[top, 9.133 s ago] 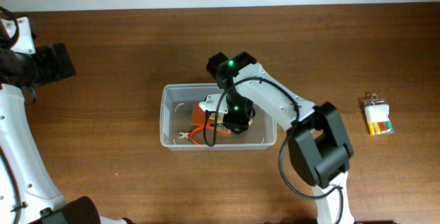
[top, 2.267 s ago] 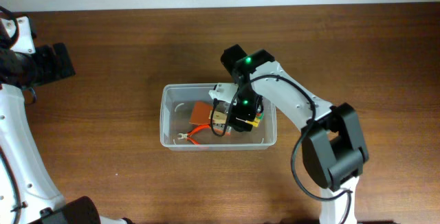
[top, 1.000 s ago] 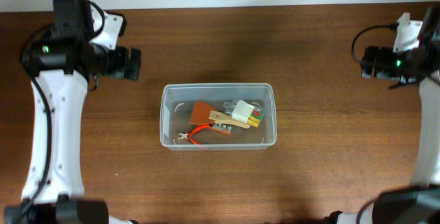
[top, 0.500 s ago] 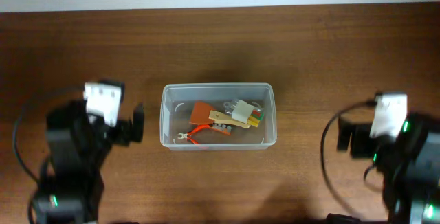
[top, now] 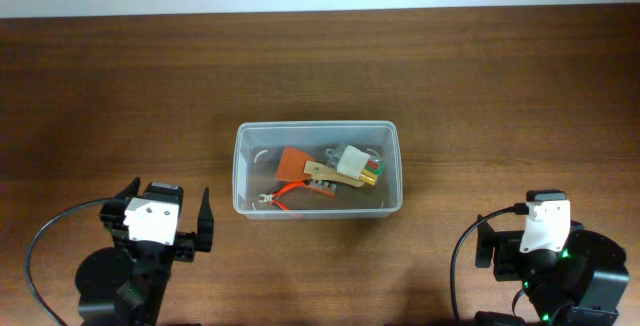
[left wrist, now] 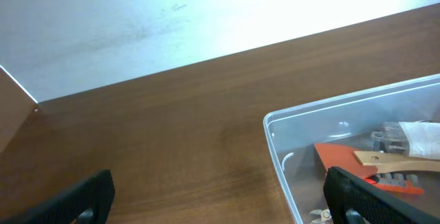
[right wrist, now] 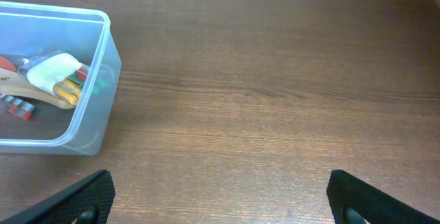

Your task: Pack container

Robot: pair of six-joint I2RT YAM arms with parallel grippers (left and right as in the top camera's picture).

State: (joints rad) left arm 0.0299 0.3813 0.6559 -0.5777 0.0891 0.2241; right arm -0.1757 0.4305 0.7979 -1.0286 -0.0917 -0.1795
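Observation:
The container [top: 238, 171], a clear plastic bin, stands at the table's middle. Inside lie an orange flat piece [top: 293, 163], a wooden stick [top: 330, 172], orange-handled pliers [top: 285, 198] and a small clear packet [top: 358, 163] with yellow, red and green pieces. My left gripper [top: 170, 190] rests near the front edge, left of the container, open and holding nothing. My right gripper [top: 541, 236] sits at the front right, also open and holding nothing. The left wrist view shows the container's rim [left wrist: 344, 106] beside the right finger [left wrist: 350, 196]. The right wrist view has the container's wall [right wrist: 93, 124] at the left.
Brown wooden tabletop [top: 480, 86] runs all round the container. A pale wall [left wrist: 137, 18] rises behind the table's far edge. Bare wood [right wrist: 275, 114] lies ahead of my right gripper [right wrist: 223, 200].
My right gripper left the packet in the container and came out. Both arms then swung back to the table's near edge; both grippers stayed open.

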